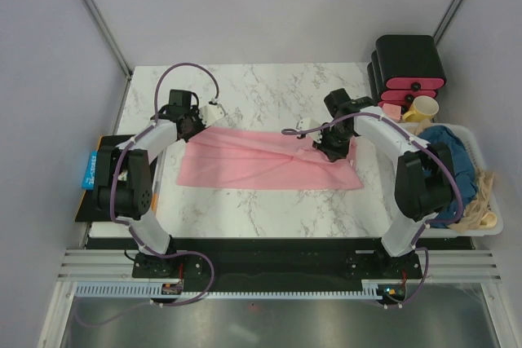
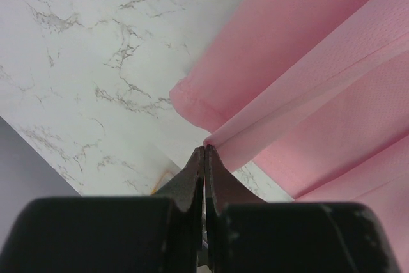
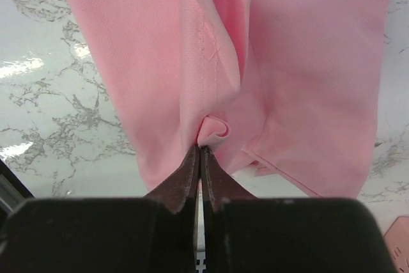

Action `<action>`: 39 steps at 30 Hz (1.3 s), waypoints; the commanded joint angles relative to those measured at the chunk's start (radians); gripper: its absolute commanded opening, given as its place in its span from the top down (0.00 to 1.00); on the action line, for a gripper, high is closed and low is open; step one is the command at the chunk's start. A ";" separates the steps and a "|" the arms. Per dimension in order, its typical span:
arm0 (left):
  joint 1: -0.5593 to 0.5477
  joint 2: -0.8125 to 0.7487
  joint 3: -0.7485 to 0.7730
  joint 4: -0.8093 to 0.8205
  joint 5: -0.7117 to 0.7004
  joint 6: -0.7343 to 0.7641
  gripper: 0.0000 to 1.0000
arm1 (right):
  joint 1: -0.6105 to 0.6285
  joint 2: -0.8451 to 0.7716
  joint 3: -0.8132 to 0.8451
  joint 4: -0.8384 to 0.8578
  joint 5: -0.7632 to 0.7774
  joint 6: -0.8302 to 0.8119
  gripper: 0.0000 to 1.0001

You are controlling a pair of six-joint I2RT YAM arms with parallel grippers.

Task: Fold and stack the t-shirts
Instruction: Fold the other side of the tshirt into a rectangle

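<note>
Starting w/ the top view: where's the pink one? (Op)

The light pink t-shirt point(image 1: 269, 165) lies across the middle of the counter point(image 1: 261, 91), long side running left to right, betw. my two arms. My left fingers point(image 1: 193, 126) are at its far-left corner, my right fingers point(image 1: 330, 146) about midway betw. the far and near edges, nr its right end. (Me)

And the other shirt? (Op)

The dark teal t-shirt point(image 1: 453, 156) is bunched in the white bin point(image 1: 492, 216) just off the counter's right side, w/ my right arm partly in front of it. The black boxes point(image 1: 408, 67) w/ pink fronts and a yellow mug point(image 1: 423, 108) sit at the far right by the counter's corner, apart from the pink shirt. (Me)

Left wrist view? (Op)

My left fingers point(image 2: 204, 151) are pressed together, tips nipping a folded pink edge. A hemmed corner shows just beyond the tips over the marble. The rest of the cloth fans out to the right. (Me)

Right wrist? (Op)

My right fingers point(image 3: 200, 151) are pressed together too, pinching a small pucker of pink cloth. The shirt runs away from the tips in long creases, w/ a stitched seam leading down to the pinch and marble either side. Can't tell from here if the cloth is raised or flat on the counter. (Me)
</note>
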 commanded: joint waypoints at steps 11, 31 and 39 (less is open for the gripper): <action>0.009 -0.087 -0.035 -0.077 0.015 0.132 0.87 | 0.023 -0.010 0.015 -0.078 0.003 -0.068 0.59; 0.016 -0.109 -0.015 -0.174 0.049 0.060 0.72 | 0.083 -0.052 -0.066 -0.058 -0.032 -0.039 0.55; 0.016 -0.113 -0.026 -0.177 0.050 0.013 0.72 | 0.147 -0.075 -0.152 0.118 -0.040 0.094 0.55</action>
